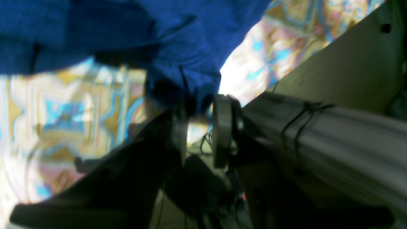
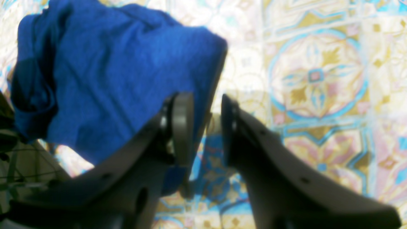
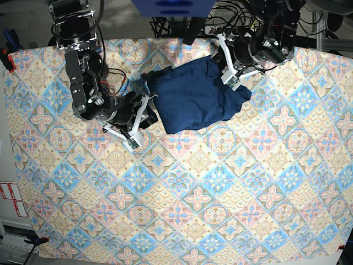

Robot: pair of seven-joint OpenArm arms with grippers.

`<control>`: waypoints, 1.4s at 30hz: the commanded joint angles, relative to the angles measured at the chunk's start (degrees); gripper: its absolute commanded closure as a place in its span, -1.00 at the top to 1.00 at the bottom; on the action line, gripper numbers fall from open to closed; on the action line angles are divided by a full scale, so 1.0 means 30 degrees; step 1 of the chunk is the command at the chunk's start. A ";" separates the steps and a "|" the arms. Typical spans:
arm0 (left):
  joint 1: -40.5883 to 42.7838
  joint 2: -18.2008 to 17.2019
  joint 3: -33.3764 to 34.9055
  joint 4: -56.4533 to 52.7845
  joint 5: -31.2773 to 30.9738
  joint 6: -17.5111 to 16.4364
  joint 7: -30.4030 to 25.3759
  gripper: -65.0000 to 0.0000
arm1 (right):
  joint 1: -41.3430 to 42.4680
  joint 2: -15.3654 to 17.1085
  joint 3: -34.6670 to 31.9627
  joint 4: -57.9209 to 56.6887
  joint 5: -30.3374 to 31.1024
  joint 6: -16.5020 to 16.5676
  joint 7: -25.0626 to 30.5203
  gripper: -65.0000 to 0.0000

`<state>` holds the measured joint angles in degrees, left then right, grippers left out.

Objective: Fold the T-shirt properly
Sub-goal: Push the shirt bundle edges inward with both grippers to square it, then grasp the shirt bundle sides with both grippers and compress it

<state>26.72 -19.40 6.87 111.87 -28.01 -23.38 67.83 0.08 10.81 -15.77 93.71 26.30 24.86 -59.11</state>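
The T-shirt (image 3: 196,95) is dark blue and lies roughly folded in a bunched rectangle on the tablecloth at the top centre of the base view. My left gripper (image 3: 234,77) hovers over its right edge. In the left wrist view its jaws (image 1: 200,127) stand apart, with the T-shirt (image 1: 133,35) hanging just past the tips and patterned cloth showing through the gap. My right gripper (image 3: 144,113) sits at the shirt's left edge. In the right wrist view that gripper (image 2: 206,124) is open, and the T-shirt (image 2: 120,82) lies behind its left finger (image 2: 182,127).
A pastel tile-patterned tablecloth (image 3: 182,193) covers the whole table. Cables and arm bases (image 3: 77,33) crowd the far edge, with another mount (image 3: 276,22) at the top right. The table's left edge (image 3: 6,165) borders a white floor strip.
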 commanded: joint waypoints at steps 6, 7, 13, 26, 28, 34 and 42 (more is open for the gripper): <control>0.0544 -0.0670 -0.0929 0.0320 -0.2341 -0.0047 -0.0003 -0.50 | 0.0605 -0.0072 -0.1264 0.0191 0.0301 0.0079 0.0466 -0.53; 0.0749 -0.0963 -0.1075 0.0320 -0.2663 -0.0047 -0.0003 -0.50 | 0.0605 -0.0072 -0.1293 0.0191 0.0301 0.0079 0.0466 -0.53; 0.0895 -0.1783 -0.1515 0.0584 -0.5565 -0.0047 -0.0237 -0.50 | 0.1073 -0.0072 -0.1410 0.0191 0.0301 0.0079 0.0466 -0.53; -0.0892 0.0268 -0.1661 0.0027 -0.7967 0.0012 -0.1292 -0.50 | 0.2363 -0.0101 -0.3198 -0.0278 0.0301 0.0079 0.0495 -0.55; -0.1039 0.0678 -0.1661 -0.0852 -0.7499 0.0041 -0.1292 -0.50 | 0.2890 -0.0101 -0.4077 -0.0834 0.0301 0.0079 0.0495 -0.63; -0.2181 0.1177 0.0800 -0.2669 -0.4832 0.0041 -0.1380 -0.64 | 0.5117 -0.0101 -0.6421 -0.2886 0.0272 0.0079 0.0495 -0.79; -0.3266 0.1528 0.2500 -0.3929 -0.3132 0.0070 -0.1820 -0.81 | 0.7872 -0.1039 -0.9879 -0.6402 -0.2805 0.0079 0.1990 -0.79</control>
<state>17.30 -14.76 14.35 99.35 -36.45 -22.92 63.05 22.35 8.21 -45.58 73.49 16.86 24.95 -54.43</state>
